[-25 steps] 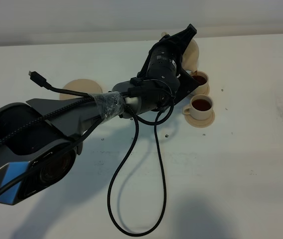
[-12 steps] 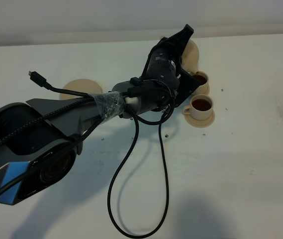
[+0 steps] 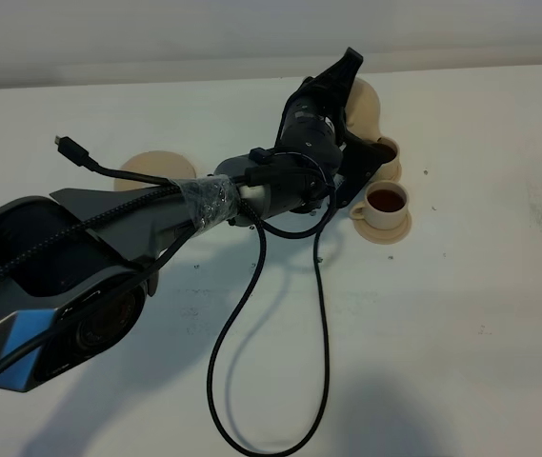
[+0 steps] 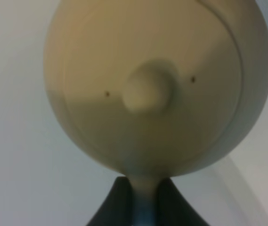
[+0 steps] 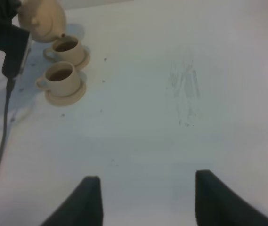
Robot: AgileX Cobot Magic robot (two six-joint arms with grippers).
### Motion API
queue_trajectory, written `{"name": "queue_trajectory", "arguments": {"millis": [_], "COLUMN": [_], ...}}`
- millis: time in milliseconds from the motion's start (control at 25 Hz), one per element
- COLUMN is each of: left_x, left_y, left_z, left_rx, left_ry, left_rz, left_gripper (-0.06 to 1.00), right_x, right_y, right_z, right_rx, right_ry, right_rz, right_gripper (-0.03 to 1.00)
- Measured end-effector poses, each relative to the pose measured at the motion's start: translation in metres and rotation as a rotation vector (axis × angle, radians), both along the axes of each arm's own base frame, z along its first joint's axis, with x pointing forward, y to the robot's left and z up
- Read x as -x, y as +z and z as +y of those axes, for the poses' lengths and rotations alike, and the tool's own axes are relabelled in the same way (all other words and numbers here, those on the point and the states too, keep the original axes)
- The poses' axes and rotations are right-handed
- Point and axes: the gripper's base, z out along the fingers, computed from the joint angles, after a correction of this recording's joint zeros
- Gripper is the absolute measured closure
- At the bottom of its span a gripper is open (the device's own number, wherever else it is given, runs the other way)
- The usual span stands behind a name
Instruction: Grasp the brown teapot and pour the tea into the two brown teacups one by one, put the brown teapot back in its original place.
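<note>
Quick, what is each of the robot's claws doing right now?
Left gripper: closed, holding the round light tan ceramic teapot by its handle.
Right gripper: open, holding nothing.

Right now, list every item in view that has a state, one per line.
teapot: lifted, tilted, spout over the far cup
lid: on
far cup: upright on its saucer, holds tea
near cup: upright on its saucer, holds tea
large saucer: bare
left hand: shut on the teapot's handle
right hand: open, empty

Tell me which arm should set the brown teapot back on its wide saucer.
Left. Its gripper is shut on the brown teapot by the handle, over the far teacup. The wide saucer lies on the left. The right gripper is open, empty.
</note>
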Motion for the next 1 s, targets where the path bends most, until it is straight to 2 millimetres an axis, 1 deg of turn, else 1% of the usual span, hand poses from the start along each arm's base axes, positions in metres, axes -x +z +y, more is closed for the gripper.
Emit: {"name": "queue_trajectory", "arguments": {"millis": [200, 360, 480, 560, 640, 680, 880, 1000], "left_x": [0.0, 0.003, 0.007, 0.011, 0.017, 0.021, 0.037, 0.043], "left_y": [-0.001, 0.008, 0.03, 0.046, 0.057, 0.065, 0.097, 0.117], "left_z": [0.002, 0.004, 0.007, 0.012, 0.019, 0.023, 0.043, 0.059], "left_rx": [0.121, 0.226, 0.352, 0.439, 0.495, 0.526, 0.561, 0.633], "left_ry": [0.077, 0.143, 0.226, 0.305, 0.405, 0.46, 0.655, 0.751], "left_rz": [0.022, 0.065, 0.11, 0.149, 0.191, 0.216, 0.308, 0.367], "left_gripper": [0.84, 0.84, 0.84, 0.84, 0.84, 0.84, 0.84, 0.84], "right_x": [0.0, 0.0, 0.0, 0.0, 0.0, 0.0, 0.0, 0.0], "right_y": [0.0, 0.0, 0.0, 0.0, 0.0, 0.0, 0.0, 0.0], "right_z": [0.0, 0.0, 0.0, 0.0, 0.0, 0.0, 0.0, 0.0], "right_rx": [0.0, 0.0, 0.0, 0.0, 0.0, 0.0, 0.0, 0.0], "right_ry": [0.0, 0.0, 0.0, 0.0, 0.0, 0.0, 0.0, 0.0], "right_rz": [0.0, 0.0, 0.0, 0.0, 0.0, 0.0, 0.0, 0.0], "right_gripper": [0.5, 0.5, 0.5, 0.5, 0.5, 0.5, 0.5, 0.5]}}
